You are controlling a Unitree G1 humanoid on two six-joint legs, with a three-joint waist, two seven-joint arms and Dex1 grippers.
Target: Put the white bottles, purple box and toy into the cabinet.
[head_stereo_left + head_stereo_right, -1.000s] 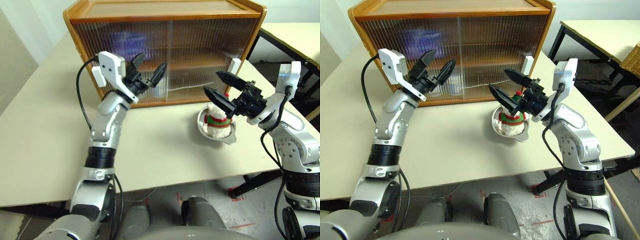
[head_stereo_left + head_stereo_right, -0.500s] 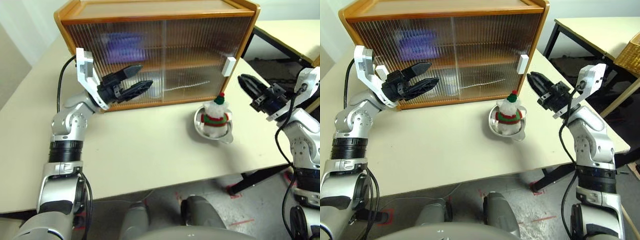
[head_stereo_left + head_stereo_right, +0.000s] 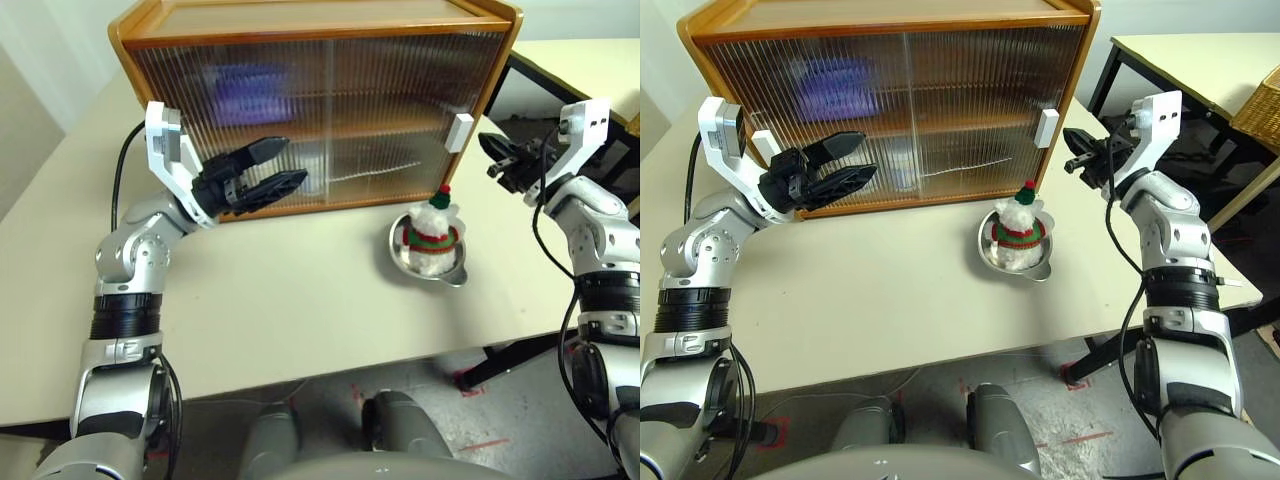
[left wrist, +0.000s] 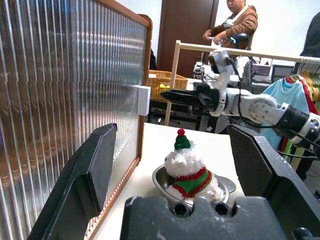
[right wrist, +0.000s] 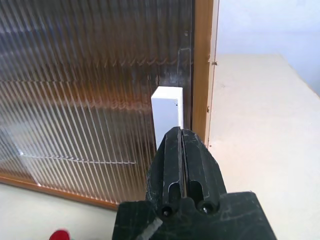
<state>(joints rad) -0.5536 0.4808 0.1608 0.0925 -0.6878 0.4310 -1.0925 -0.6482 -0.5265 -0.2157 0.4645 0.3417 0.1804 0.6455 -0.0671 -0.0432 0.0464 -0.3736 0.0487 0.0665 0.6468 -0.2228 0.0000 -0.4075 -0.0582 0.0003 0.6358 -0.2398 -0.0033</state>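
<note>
The wooden cabinet [image 3: 300,18] stands at the back of the table with both ribbed doors slid shut. Behind the glass the purple box [image 3: 245,85] shows as a blur on the upper shelf, and a pale shape [image 3: 902,165] shows lower down. The toy [image 3: 430,232], a snowman, sits in a metal bowl [image 3: 455,272] in front of the right door. My right gripper [image 5: 179,131] is shut and empty, level, pointing at the right door's white handle [image 5: 167,112] from close by. My left gripper [image 3: 294,160] is open and empty in front of the left door.
A second table [image 3: 590,60] stands to the right with a wicker basket [image 3: 1260,105] on it. The gap between the tables lies just behind my right arm. A person [image 4: 235,22] and a clothes rack show far off in the left wrist view.
My right gripper has shut and swung from over the toy out to the cabinet's right end, by the handle. My left gripper drew back a little, still open.
</note>
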